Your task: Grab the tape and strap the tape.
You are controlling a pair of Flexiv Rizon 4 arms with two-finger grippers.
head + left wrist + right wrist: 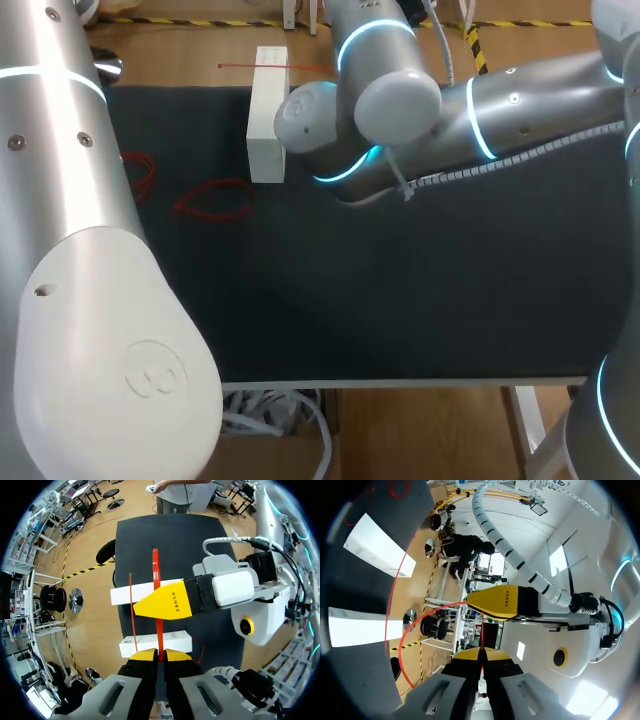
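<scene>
Red tape [155,575] is held in the air over the far left part of the tabletop [400,300], gripped by both arms. The left gripper [160,654] fingers are pressed together on it. The right gripper [481,652] fingers are likewise closed on a thin red run that curves off in a loop. In the left wrist view the tape is seen running straight ahead past the right gripper, above two white boxes [175,641] lying near the far left edge. Loose red loops [213,201] lie on the tabletop just beside the boxes.

Step judged: strapping, tape already grabbed. Tension should be kept even between both grips. The tape should be kept flat and untwisted, then laid squarely across the boxes. Slack is likely to snag the loops.
</scene>
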